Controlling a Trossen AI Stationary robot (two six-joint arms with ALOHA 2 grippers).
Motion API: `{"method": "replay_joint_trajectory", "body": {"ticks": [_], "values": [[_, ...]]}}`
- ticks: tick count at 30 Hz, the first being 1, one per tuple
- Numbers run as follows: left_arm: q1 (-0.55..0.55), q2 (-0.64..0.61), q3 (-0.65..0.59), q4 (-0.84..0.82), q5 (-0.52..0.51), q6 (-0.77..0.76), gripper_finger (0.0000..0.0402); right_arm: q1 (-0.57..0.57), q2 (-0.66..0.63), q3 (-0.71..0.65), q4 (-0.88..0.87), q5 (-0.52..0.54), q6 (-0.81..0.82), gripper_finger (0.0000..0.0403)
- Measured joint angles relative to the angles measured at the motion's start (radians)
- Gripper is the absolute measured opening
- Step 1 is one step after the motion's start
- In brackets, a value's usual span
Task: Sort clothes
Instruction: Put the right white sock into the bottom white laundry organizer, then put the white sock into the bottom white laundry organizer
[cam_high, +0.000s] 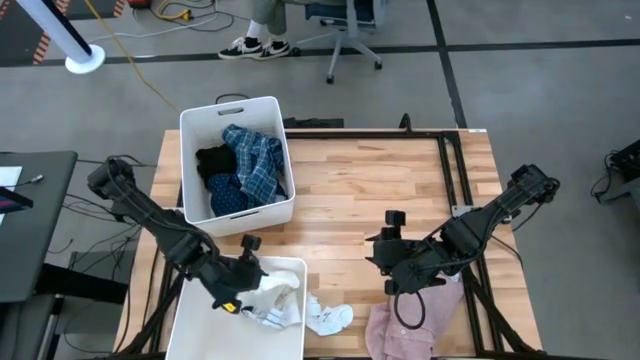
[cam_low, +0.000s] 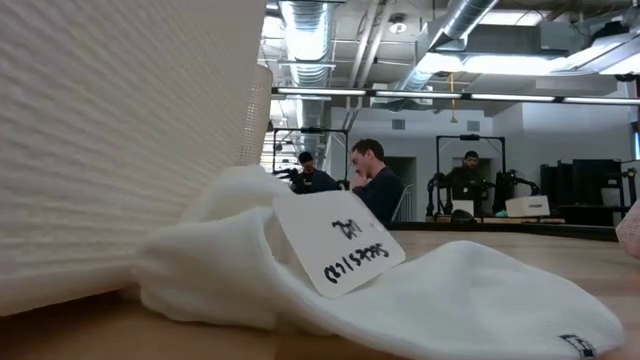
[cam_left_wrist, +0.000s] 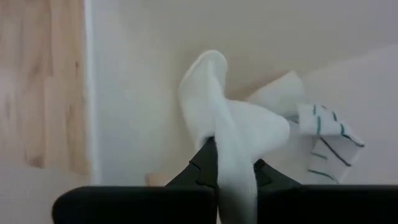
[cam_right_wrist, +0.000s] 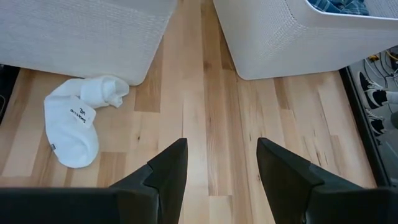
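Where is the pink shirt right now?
In the high view, the pink shirt lies at the table's near edge on the right side, just under the right gripper and right of the white sock on the table.

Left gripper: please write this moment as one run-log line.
left gripper: shut on white sock, over near bin | right gripper: open, empty | pink shirt: on table

White sock (cam_low: 440, 300) lies flat on wood table (cam_low: 70, 335), filling foreground. White tag (cam_low: 338, 243) with handwritten marks rests on it, tilted. Sock's bunched end touches textured white bin wall (cam_low: 110, 130) on picture's left. Behind: three people (cam_low: 375, 190) seated, ceiling ducts, strip lights.
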Motion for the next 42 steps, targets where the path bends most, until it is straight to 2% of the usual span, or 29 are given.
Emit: {"method": "replay_joint_trajectory", "body": {"ticks": [6,13,19,24,28,37,42], "values": [[0.039,0.064,0.0,-0.005,0.086,-0.01,0.0024,0.001,0.0,0.0,0.001,0.0,0.003,0.0204],[0.058,0.121,0.004,0.006,0.111,-0.005,0.0048,0.007,0.0,-0.079,0.047,-0.001,0.002,0.0204],[0.058,0.11,0.01,0.014,0.129,0.003,0.0098,0.012,0.0,-0.137,0.076,-0.006,0.006,0.0204],[0.058,0.093,0.044,-0.018,0.161,-0.018,0.0152,0.022,0.0,-0.141,0.093,-0.006,0.006,0.0204],[0.055,0.071,0.068,-0.018,0.167,-0.017,0.018,0.043,0.0,-0.141,0.124,-0.008,-0.003,0.0204],[0.051,0.038,0.111,-0.016,0.273,-0.011,0.019,0.111,0.0,-0.141,0.175,-0.011,-0.009,0.0204],[0.033,0.039,0.158,-0.018,0.274,0.022,0.019,0.137,0.0,-0.141,0.2,-0.014,-0.009,0.0204]]}}
